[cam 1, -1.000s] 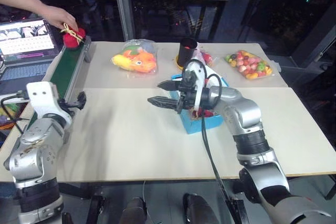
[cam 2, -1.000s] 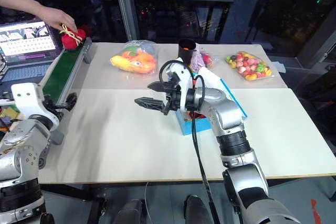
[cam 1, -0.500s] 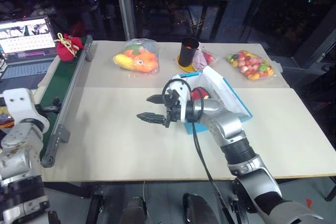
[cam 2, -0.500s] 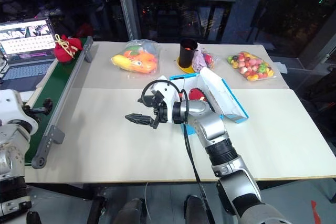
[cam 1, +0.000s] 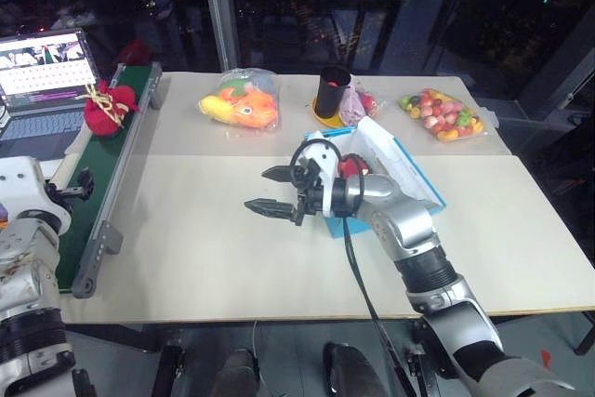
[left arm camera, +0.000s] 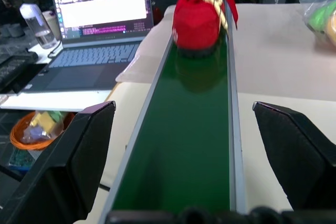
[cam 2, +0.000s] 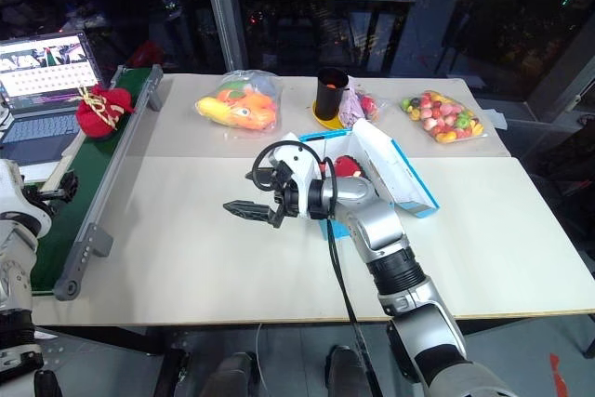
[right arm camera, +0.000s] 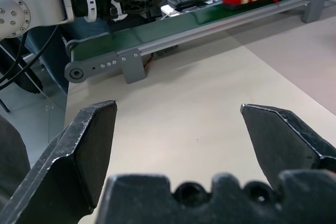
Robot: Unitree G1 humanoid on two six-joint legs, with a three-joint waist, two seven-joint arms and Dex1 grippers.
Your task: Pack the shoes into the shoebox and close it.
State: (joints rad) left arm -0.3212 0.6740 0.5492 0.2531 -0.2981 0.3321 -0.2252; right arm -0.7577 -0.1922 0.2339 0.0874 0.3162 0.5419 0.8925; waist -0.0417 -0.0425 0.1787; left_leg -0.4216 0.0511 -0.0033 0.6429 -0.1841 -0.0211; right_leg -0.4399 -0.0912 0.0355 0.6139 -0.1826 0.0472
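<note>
1. While one red shoe (cam 1: 104, 107) is riding on the green conveyor belt (cam 1: 98, 183) at the table's (cam 1: 214, 248) left edge, a second red shoe (cam 2: 348, 166) is lying inside the open cyan shoebox (cam 1: 402, 171).
2. The right hand (cam 1: 270, 191) is hovering over the table beside the shoebox, fingers spread wide, gripping nothing.
3. The left hand (left arm camera: 186, 156) is pointing along the belt toward the shoe, fingers spread wide and empty.
4. A laptop (cam 1: 42, 67) is glowing beyond the belt.

A soft red cloth shoe (left arm camera: 198, 20) with shiny gold cord is sitting on the matt green belt (left arm camera: 191, 145), grey metal rails flanking it. Beside the belt, the counter (cam 1: 214, 248) is showing a smooth, matt beige surface.
</note>
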